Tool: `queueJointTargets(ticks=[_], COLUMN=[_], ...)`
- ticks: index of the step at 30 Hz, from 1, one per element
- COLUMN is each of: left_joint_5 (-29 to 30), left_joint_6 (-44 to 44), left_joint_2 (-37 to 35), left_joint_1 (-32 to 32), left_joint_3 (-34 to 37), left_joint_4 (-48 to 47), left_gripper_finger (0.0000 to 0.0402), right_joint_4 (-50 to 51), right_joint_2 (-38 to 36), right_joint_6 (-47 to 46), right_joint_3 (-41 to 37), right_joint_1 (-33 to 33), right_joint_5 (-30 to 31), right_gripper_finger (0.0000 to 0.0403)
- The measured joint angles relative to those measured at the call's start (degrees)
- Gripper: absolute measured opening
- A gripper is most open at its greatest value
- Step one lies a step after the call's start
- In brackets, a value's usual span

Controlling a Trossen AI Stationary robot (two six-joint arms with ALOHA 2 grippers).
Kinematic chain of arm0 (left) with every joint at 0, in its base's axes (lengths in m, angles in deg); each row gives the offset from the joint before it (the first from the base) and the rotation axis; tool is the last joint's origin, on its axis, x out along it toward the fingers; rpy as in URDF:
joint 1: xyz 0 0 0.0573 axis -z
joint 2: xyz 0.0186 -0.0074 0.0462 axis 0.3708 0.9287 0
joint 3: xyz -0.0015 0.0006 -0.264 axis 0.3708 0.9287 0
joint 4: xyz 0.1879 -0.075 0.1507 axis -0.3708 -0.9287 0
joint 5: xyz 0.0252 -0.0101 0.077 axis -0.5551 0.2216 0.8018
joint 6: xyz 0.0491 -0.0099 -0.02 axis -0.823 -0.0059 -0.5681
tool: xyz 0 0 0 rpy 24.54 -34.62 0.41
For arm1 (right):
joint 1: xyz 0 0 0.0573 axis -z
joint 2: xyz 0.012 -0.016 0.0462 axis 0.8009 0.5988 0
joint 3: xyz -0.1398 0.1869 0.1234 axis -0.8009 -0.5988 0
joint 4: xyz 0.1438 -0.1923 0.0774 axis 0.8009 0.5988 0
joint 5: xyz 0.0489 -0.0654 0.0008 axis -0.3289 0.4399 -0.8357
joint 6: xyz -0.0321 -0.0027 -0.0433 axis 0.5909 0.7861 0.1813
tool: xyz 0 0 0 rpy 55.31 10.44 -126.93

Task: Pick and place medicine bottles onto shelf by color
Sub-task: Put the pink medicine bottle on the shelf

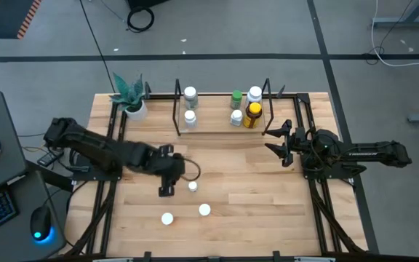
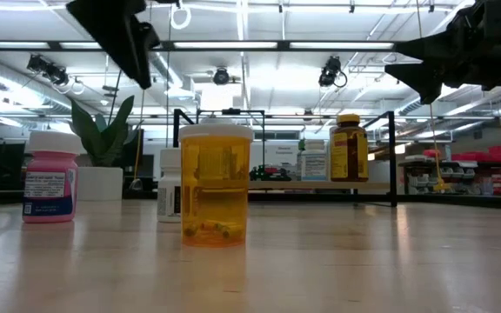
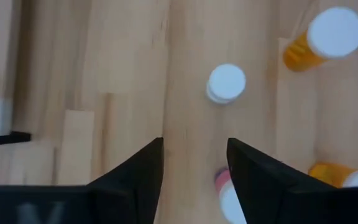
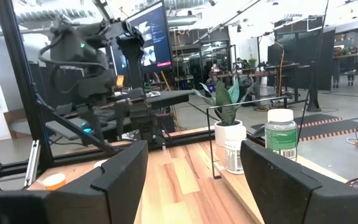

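Four loose medicine bottles stand on the table's near middle. A small white-capped one is beside my left gripper, and two more are nearer the front edge. The low view shows a pink bottle, a white one and two orange ones. My left gripper hangs above the table, pointing steeply down, open with bare wood between its fingers. The pink bottle is half hidden behind one finger. The shelf at the far middle carries white, green and amber bottles. My right gripper waits open right of the shelf.
A potted plant stands at the far left, beside the shelf's black wire uprights. Black frame rails run along the table's left and right sides. Bare wood lies between the shelf and the loose bottles.
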Motion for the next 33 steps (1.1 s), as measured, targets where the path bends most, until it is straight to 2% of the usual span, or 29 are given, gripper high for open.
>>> queueJointTargets(ticks=[4, 11, 19, 28, 33], left_joint_5=[4.1, 4.7, 7.3, 7.3, 7.2], left_joint_6=[-0.4, -2.8, -3.6, -4.9, -10.8], left_joint_2=[-4.2, -13.8, -22.4, -25.7, -25.7], left_joint_1=[2.0, 1.9, 1.9, 2.0, 1.6], left_joint_3=[5.4, 15.7, 24.1, 26.2, 26.2], left_joint_4=[6.0, 16.1, 21.3, 22.6, 22.6], left_gripper_finger=[0.0174, 0.0163, 0.0148, 0.0144, 0.0151], right_joint_4=[0.0, -0.3, -0.4, -0.4, -0.4], right_joint_2=[0.0, 0.0, 0.0, 0.0, 0.0], right_joint_6=[0.0, 0.0, 0.0, 0.0, 0.0], right_joint_3=[0.0, 0.0, 0.0, 0.0, 0.0], right_joint_1=[0.0, 0.0, 0.0, 0.0, 0.0], right_joint_5=[0.0, 0.0, 0.0, 0.1, 0.1], right_gripper_finger=[0.0265, 0.0265, 0.0265, 0.0265, 0.0265])
